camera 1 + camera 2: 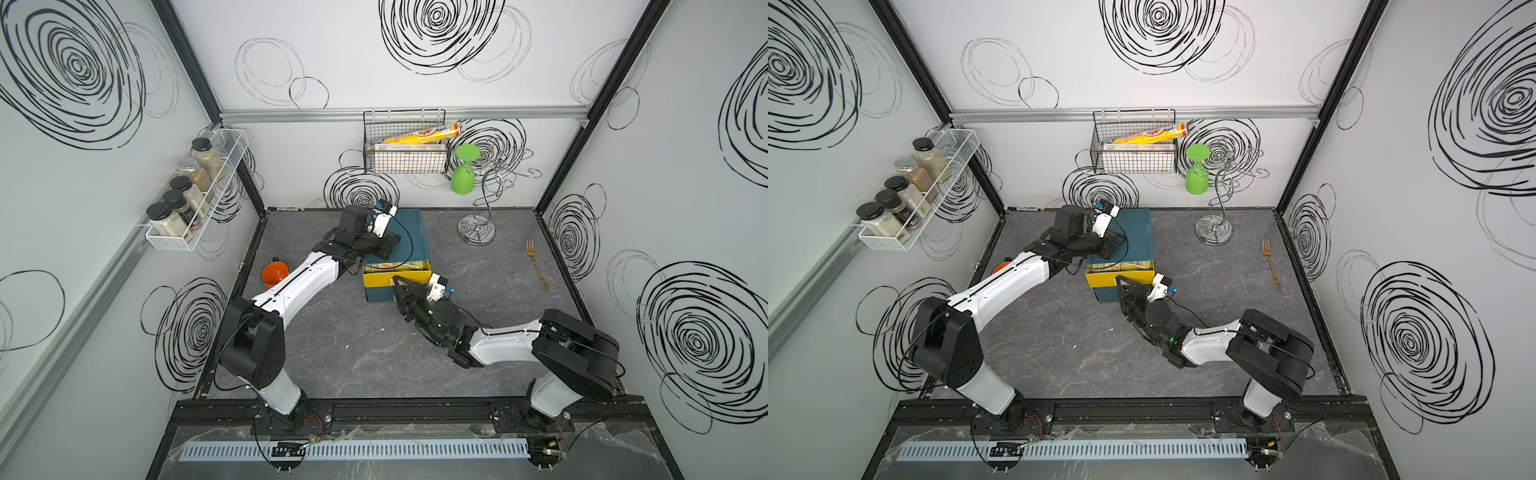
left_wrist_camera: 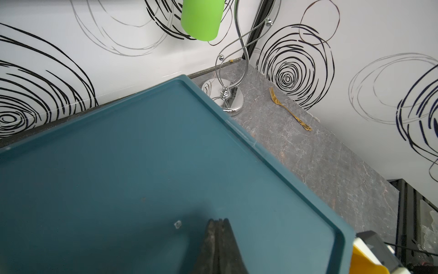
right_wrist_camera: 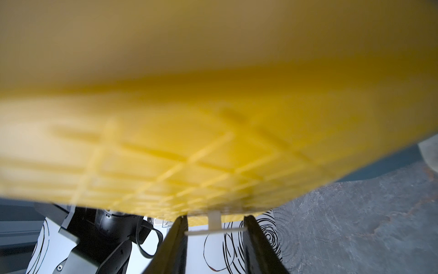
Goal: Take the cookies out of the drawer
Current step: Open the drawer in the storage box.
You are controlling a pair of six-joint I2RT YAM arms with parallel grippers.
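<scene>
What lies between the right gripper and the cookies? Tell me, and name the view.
The yellow drawer's front wall, seen in a top view: cookies inside it, right gripper outside, closed on its white handle (right wrist view).

Left arm, right arm: white link shells, black joint housings, thin black cables. White wrist-camera brackets, blue connectors. Green indicator lights near right wrist. Left gripper: tapered black fingers.

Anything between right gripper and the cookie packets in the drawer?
The right gripper is closed on the white handle of the yellow drawer, so the drawer's front wall stands between it and the pale yellow cookie packets. Only a narrow strip is open above; the teal cabinet top covers the rest.
</scene>
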